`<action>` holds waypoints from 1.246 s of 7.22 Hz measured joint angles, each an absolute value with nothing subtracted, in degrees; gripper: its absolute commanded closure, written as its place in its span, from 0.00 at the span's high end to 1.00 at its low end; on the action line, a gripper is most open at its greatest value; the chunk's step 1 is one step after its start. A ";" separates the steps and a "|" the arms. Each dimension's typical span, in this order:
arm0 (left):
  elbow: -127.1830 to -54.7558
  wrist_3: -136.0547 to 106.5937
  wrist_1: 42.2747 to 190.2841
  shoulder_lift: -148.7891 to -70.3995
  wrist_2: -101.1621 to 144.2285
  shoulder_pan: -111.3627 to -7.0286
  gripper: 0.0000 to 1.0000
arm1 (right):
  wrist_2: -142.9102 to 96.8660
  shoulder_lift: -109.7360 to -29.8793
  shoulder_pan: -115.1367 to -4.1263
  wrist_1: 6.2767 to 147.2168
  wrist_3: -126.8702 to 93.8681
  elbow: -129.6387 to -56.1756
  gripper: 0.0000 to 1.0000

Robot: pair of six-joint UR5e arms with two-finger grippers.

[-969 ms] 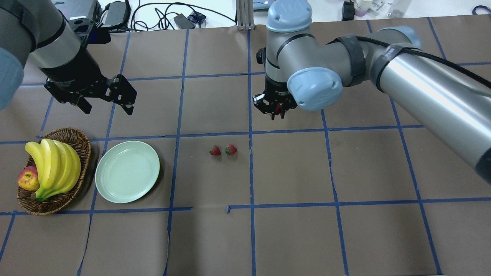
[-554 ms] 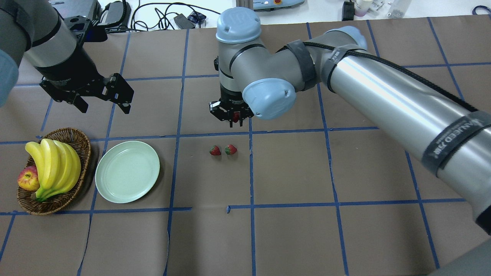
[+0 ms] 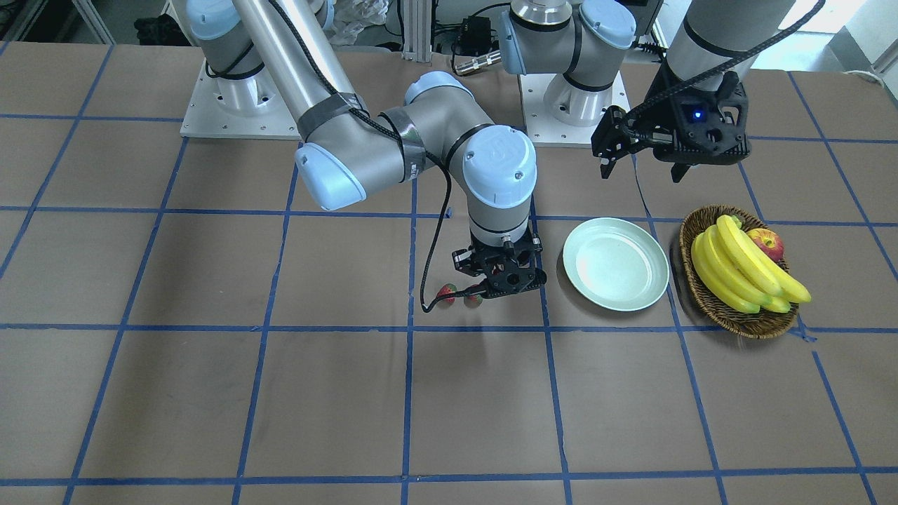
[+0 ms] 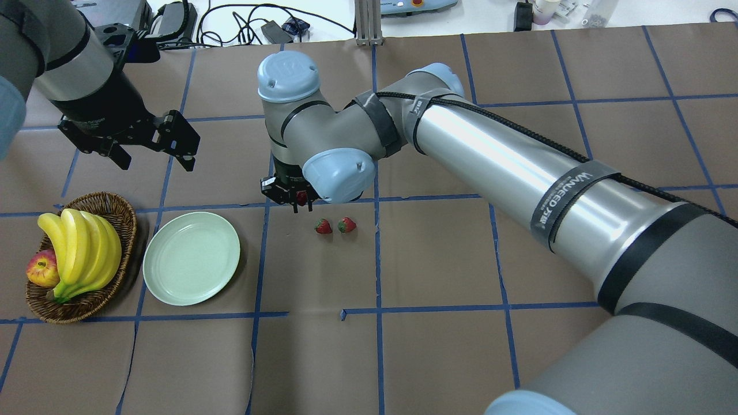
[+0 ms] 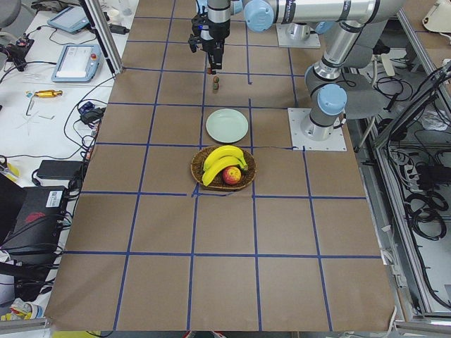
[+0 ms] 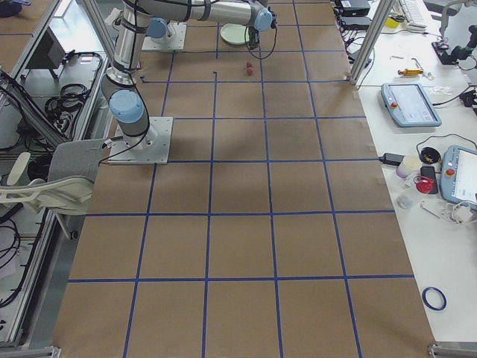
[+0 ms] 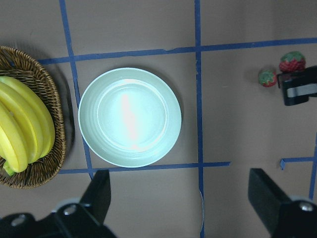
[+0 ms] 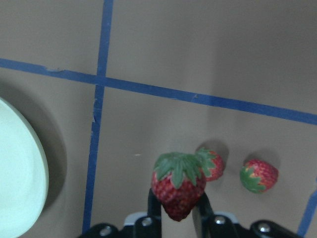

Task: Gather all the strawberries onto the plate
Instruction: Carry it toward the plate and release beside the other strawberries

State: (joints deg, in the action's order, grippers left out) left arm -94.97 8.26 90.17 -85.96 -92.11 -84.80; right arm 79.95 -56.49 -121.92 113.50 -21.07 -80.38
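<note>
Right gripper (image 4: 298,203) is clamped on one strawberry (image 8: 178,184), pinched between both fingers, green cap uppermost in my wrist view. It hangs above the table, between the plate (image 4: 191,257) and the other two strawberries (image 4: 323,226). Those two lie close together on the paper, side by side. The plate lies flat, one blue tape line (image 4: 262,253) between it and the gripper. On the plate's other side, just beside it, is a wicker basket (image 4: 128,222) with bananas (image 4: 86,248) and an apple (image 4: 41,269). Left gripper (image 4: 157,161) hovers beyond the plate, fingers spread wide, holding nothing. The right arm (image 4: 519,167) sweeps across my overhead view and hides a good part of the table (image 4: 438,259). The surface is brown paper gridded with that tape. Past the far edge there's a white bench with cables (image 4: 242,23). Teach pendants (image 5: 74,63) lie off to the side.
</note>
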 measured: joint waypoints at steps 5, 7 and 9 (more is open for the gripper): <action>-94.91 8.35 90.26 -85.96 -92.19 -84.38 1.00 | 78.77 -53.59 -123.05 114.87 -19.61 -81.45 0.43; -95.05 8.35 90.26 -85.96 -92.20 -84.38 1.00 | 78.73 -52.92 -123.19 115.01 -19.20 -81.75 0.47; -95.15 8.35 90.32 -85.96 -92.20 -84.42 1.00 | 78.69 -52.53 -123.36 114.95 -18.99 -81.81 0.70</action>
State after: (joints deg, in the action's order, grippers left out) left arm -95.15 8.35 90.32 -85.96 -92.20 -84.42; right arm 78.69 -52.53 -123.36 114.95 -18.99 -81.81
